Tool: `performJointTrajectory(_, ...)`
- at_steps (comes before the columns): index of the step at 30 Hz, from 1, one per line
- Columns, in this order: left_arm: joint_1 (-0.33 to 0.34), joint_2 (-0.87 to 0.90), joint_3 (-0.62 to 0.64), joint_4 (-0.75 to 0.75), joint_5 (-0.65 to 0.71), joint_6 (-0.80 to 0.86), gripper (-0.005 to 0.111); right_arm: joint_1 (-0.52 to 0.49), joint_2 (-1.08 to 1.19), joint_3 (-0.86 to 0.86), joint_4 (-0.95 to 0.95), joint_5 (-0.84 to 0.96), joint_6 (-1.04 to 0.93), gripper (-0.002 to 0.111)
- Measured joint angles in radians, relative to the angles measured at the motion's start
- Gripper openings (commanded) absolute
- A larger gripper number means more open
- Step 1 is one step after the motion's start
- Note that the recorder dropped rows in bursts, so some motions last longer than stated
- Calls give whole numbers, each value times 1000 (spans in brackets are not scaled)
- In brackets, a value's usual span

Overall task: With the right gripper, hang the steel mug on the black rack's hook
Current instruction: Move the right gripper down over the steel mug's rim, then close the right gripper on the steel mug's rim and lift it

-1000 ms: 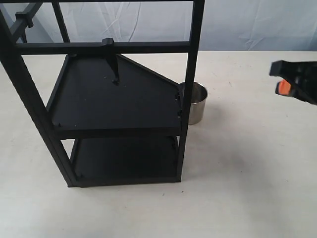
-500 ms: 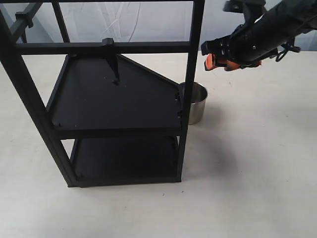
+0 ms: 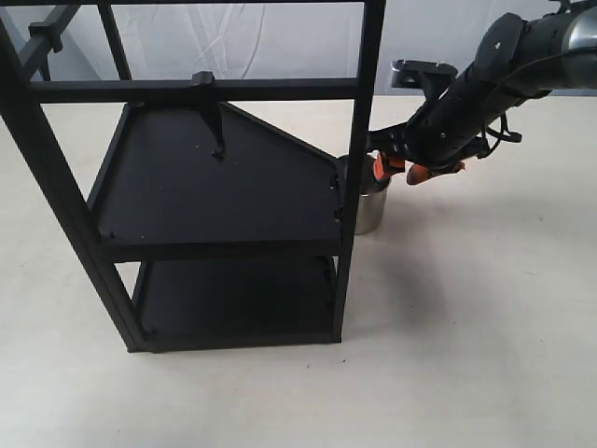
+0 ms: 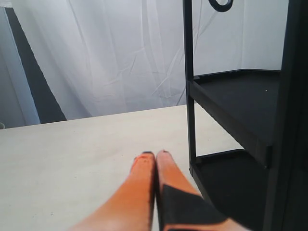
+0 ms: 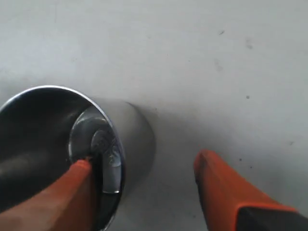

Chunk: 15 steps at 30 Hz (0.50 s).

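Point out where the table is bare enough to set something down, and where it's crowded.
Free: the table to the right of the black rack and nearer the camera than the steel mug; also the strip along the rack's front foot. Crowded: the rack's right post, where the mug stands close by and the right gripper, open, straddles its rim.

No text, label, brand, number or sign can be read in any view. The rack (image 3: 215, 196), the mug (image 3: 371, 210) and the table (image 3: 466, 327) carry no lettering that shows, and neither does the right gripper (image 3: 399, 171) above the mug.
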Motion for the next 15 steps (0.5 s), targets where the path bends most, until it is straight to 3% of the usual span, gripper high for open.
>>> performJointTrajectory(3, 0, 0, 0, 0, 0, 0, 2, 2, 27, 0, 4, -8, 0, 0)
performJointTrajectory(6, 0, 0, 0, 0, 0, 0, 2, 4, 32, 0, -11, -6, 2, -1)
performJointTrajectory(10, 0, 0, 0, 0, 0, 0, 2, 4, -9, 17, -141, 62, 186, -1)
performJointTrajectory(15, 0, 0, 0, 0, 0, 0, 2, 4, -259, 287, -252, 36, 361, -1)
